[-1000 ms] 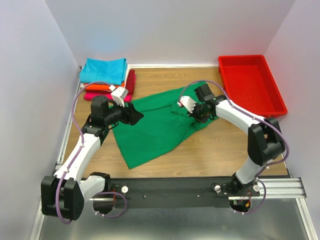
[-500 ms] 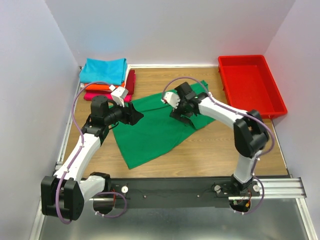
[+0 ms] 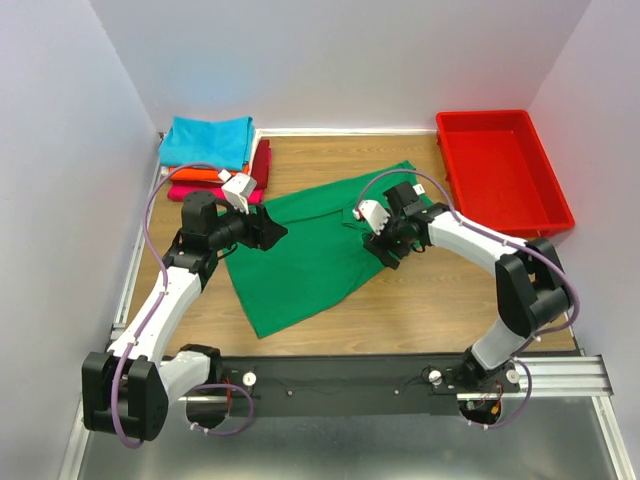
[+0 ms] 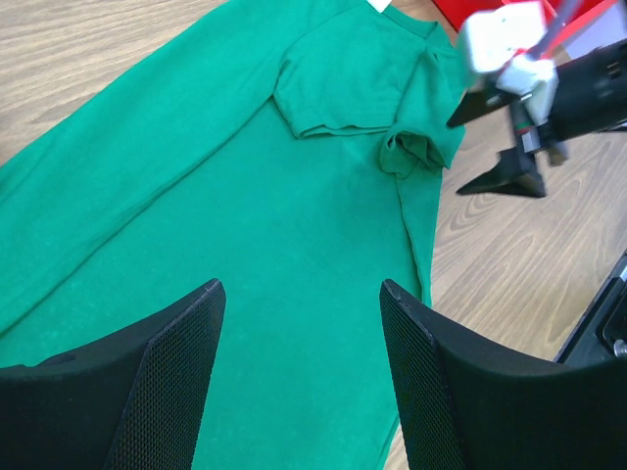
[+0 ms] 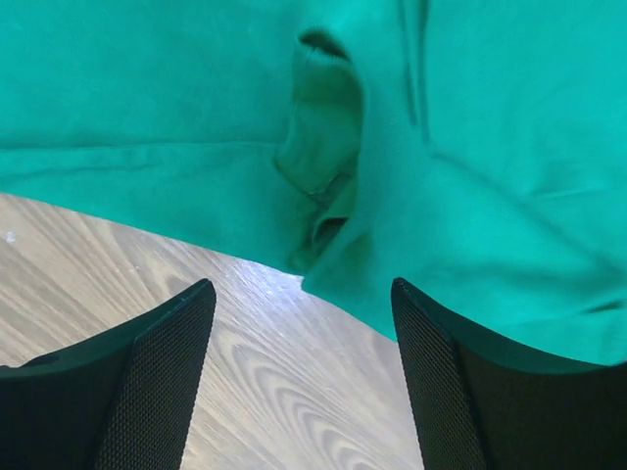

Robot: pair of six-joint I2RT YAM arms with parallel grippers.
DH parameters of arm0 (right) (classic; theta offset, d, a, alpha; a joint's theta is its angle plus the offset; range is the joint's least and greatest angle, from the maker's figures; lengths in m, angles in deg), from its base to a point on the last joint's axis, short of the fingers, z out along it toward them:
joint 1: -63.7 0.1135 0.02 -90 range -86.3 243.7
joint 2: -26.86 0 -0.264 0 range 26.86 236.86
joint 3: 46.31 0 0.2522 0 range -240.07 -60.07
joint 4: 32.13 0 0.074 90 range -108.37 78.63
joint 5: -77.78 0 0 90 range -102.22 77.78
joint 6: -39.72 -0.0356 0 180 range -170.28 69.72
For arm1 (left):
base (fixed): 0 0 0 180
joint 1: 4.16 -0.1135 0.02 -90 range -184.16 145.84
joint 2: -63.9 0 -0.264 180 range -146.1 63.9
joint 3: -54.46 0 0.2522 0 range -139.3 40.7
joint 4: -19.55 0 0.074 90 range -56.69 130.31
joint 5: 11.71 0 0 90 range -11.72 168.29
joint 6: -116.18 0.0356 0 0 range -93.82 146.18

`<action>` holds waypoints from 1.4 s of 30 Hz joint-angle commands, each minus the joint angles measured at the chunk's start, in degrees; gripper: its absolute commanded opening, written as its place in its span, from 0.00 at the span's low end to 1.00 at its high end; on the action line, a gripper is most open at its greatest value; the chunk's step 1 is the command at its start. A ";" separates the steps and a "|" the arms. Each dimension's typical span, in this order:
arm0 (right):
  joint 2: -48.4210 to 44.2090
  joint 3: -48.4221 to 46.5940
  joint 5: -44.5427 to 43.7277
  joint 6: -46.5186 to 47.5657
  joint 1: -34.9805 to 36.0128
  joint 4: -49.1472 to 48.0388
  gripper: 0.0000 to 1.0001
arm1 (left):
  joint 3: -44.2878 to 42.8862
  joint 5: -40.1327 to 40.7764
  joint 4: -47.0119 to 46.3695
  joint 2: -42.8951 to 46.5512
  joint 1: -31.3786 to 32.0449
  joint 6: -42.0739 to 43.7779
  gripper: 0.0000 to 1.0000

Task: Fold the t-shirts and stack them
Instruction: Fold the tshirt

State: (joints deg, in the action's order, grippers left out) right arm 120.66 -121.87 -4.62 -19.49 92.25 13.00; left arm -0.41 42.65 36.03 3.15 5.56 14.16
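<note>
A large green t-shirt [image 3: 305,255] lies spread on the wooden table, its right sleeve folded in over the body [image 4: 343,88] with a small bunched fold [image 5: 323,166] at the edge. My left gripper [image 3: 268,230] hovers open above the shirt's left part, with flat green cloth [image 4: 245,215] showing between its fingers [image 4: 167,372]. My right gripper [image 3: 387,245] is open over the shirt's right edge, nothing between its fingers [image 5: 441,372], which frame the bare wood [image 5: 245,382]. A stack of folded t-shirts [image 3: 208,140], turquoise on top, sits at the back left.
A red plastic tray [image 3: 548,190] stands at the back right. White walls close in on three sides. The stack of folded shirts lies just behind my left arm [image 3: 195,225]. A metal rail [image 3: 400,375] runs along the table's near edge.
My right gripper moved left over the shirt with the sleeve, opened and let it go, then drew back to the right edge. The left arm has not moved.
</note>
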 commanded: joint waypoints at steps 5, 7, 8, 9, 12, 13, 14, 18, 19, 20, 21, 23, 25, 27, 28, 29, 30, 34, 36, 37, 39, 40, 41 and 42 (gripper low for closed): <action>4.46 -1.13 -2.67 -3.89 0.18 -2.11 0.70 | 0.50 -1.54 -0.79 0.81 -0.05 0.06 0.72; 5.51 -1.57 -2.59 -4.15 0.18 -2.28 0.64 | 0.59 -1.54 -0.70 0.81 -0.13 0.06 0.72; 5.95 -1.74 -2.59 -4.33 0.10 -2.20 0.63 | 0.58 -1.54 -0.79 0.72 -0.05 0.06 0.72; 6.30 -1.92 -3.28 -4.33 0.18 -2.28 0.61 | 0.67 -1.63 -0.79 0.72 -0.13 0.06 0.72; 7.80 -2.62 -4.34 -4.51 0.18 -2.46 0.57 | 0.58 -1.71 -0.79 0.81 -0.05 0.06 0.72; 7.89 -2.71 -4.60 -4.59 0.18 -2.46 0.54 | 0.58 -1.63 -0.79 0.81 -0.05 0.06 0.72; 7.98 -3.06 -4.87 -4.77 0.18 -2.55 0.54 | 0.58 -1.71 -0.79 0.81 -0.05 0.06 0.72; 7.45 -3.59 -6.62 -4.86 0.18 -2.90 0.53 | 0.67 -1.80 -0.88 0.81 -0.13 0.06 0.72; 7.19 -3.68 -6.54 -4.94 0.10 -2.73 0.54 | 0.67 -1.89 -0.88 0.81 -0.14 0.06 0.72; 6.93 -3.77 -6.28 -4.95 0.10 -2.64 0.54 | 0.67 -1.89 -0.96 0.81 -0.05 0.06 0.72; 6.40 -3.85 -5.84 -5.03 0.10 -2.72 0.56 | 0.67 -1.98 -0.88 0.81 -0.13 0.06 0.72; 6.22 -3.94 -6.01 -5.12 0.10 -2.72 0.57 | 0.67 -1.98 -0.88 0.81 -0.05 0.06 0.72; 6.48 -4.29 -6.36 -5.12 0.10 -2.81 0.57 | 0.76 -2.07 -0.88 0.81 -0.05 0.06 0.72; 7.45 -4.64 -6.54 -5.21 0.10 -2.72 0.56 | 0.67 -2.24 -0.88 0.72 -0.14 0.06 0.72; 8.41 -4.82 -6.37 -5.30 0.10 -2.72 0.55 | 0.67 -2.33 -0.88 0.72 -0.14 -0.03 0.72; 8.94 -5.08 -6.36 -5.30 0.10 -2.81 0.52 | 0.67 -2.42 -0.96 0.72 -0.14 0.06 0.72; 9.38 -5.26 -6.45 -5.38 0.10 -2.72 0.49 | 0.76 -2.24 -0.88 0.81 -0.05 -0.03 0.72; 10.09 -5.61 -7.15 -5.39 0.10 -2.72 0.31 | 0.76 -2.16 -0.96 0.98 -0.14 -0.12 0.72; 9.04 -5.35 -7.33 -4.95 0.10 -2.72 0.25 | 0.85 -2.16 -1.05 0.99 -0.14 -0.12 0.72; 8.42 -5.17 -8.90 -4.77 0.10 -2.64 0.19 | 0.76 -2.16 -0.96 0.99 -0.05 -0.12 0.72; 6.32 -4.30 -10.05 -3.46 0.10 -2.55 0.15 | 0.76 -2.24 -1.05 0.90 -0.05 -0.12 0.72; 5.44 -3.95 -11.36 -2.93 0.18 -2.55 0.13 | 0.76 -2.42 -1.05 0.90 -0.05 -0.12 0.72; 4.56 -3.77 -11.98 -2.40 0.18 -2.29 0.11 | 0.85 -2.42 -1.05 0.90 -0.05 -0.03 0.72; 3.77 -3.59 -12.60 -0.92 0.10 -2.02 0.11 | 0.76 -2.51 -1.05 0.90 -0.13 -0.12 0.72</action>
State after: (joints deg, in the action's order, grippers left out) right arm 128.64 -126.09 -13.06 -23.30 92.23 11.23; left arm -0.38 41.95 35.97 3.15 5.56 14.14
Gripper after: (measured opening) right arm 0.120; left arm 0.723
